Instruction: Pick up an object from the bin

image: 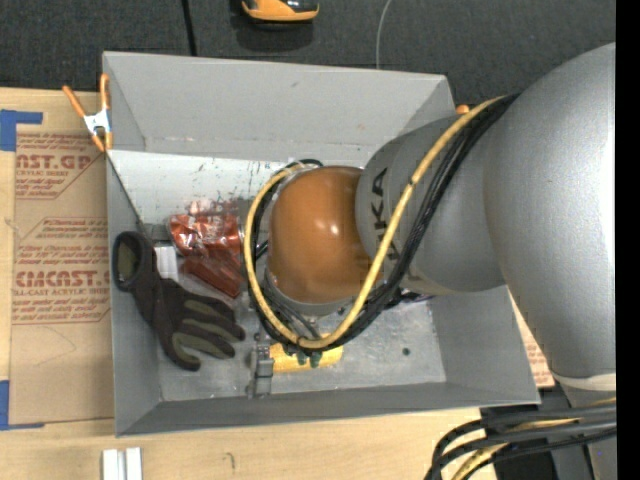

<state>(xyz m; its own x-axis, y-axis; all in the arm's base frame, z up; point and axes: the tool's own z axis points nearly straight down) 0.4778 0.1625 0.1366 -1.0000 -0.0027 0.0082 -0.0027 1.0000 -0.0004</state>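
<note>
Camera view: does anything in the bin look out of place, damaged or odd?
Nothing looks spilled or broken. The dark glove lies crumpled at the bin's left, beside a red crinkled packet. Dark specks mark the bin's floor behind the packet; they look like wear. A yellow thing lies partly hidden under the arm.
</note>
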